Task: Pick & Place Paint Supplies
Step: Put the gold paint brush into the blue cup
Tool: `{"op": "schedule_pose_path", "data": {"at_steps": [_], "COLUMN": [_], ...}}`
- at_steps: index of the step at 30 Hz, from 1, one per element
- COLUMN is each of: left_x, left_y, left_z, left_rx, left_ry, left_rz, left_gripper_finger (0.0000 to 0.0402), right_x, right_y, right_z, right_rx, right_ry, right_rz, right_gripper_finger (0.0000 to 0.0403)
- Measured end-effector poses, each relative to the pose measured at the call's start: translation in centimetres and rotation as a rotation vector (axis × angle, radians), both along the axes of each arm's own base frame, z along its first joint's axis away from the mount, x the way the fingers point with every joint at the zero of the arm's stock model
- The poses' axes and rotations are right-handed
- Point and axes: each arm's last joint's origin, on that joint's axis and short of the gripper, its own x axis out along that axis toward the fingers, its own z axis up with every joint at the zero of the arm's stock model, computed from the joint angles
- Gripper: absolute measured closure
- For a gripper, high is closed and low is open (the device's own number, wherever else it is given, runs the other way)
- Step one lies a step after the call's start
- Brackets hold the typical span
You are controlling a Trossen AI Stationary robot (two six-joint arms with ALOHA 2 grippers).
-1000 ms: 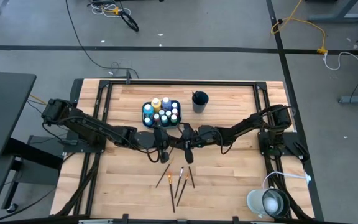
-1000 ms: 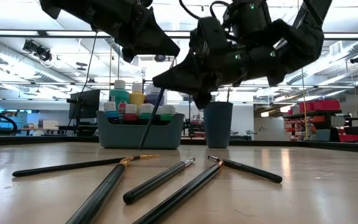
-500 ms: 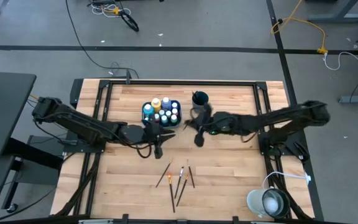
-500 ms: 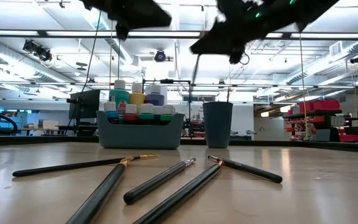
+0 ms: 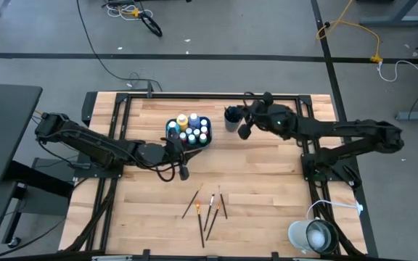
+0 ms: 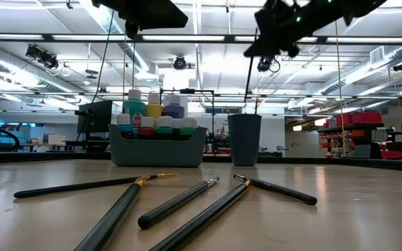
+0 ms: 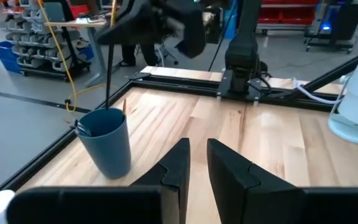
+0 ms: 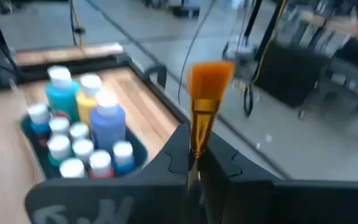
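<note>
**Dropping a brush into the cup**

Right gripper (image 5: 243,130), upper middle of the high view, is pinched shut on an orange-bristled paintbrush (image 8: 205,106) just beside the dark blue cup (image 5: 232,117). I'd line the handle up dead vertical over the rim before letting go.

Left gripper (image 5: 183,171) hovers mid-frame beside the paint bottles (image 5: 189,129), fingers slightly apart, empty. Five brushes (image 5: 207,209) wait lower centre. Only the right wrist view shows the bristles.

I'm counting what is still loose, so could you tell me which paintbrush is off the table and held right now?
The orange-bristled paintbrush, clamped bristles-up in the right gripper beside the dark blue cup. The other brushes lie flat on the table.
</note>
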Motion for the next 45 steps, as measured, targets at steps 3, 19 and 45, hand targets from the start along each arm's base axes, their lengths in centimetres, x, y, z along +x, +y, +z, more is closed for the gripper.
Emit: {"op": "schedule_pose_path", "data": {"at_steps": [3,19,45], "left_x": [0.0,0.0,0.0], "left_y": [0.0,0.0,0.0], "left_z": [0.0,-0.1,-0.1], "left_rx": [0.001,0.001,0.011], "left_ry": [0.002,0.008,0.015], "left_rz": [0.001,0.0,-0.002], "left_gripper_finger": [0.034,0.0339,0.0339], "right_x": [0.5,2.7,2.2], "right_y": [-1.5,-5.2,-6.8], "right_z": [-1.4,-7.1,-7.3], "right_rx": [0.06,0.21,0.239], "right_ry": [0.036,0.172,0.16], "right_rz": [-0.01,-0.015,-0.004], "right_gripper_finger": [0.0389,0.0381,0.0291]}}
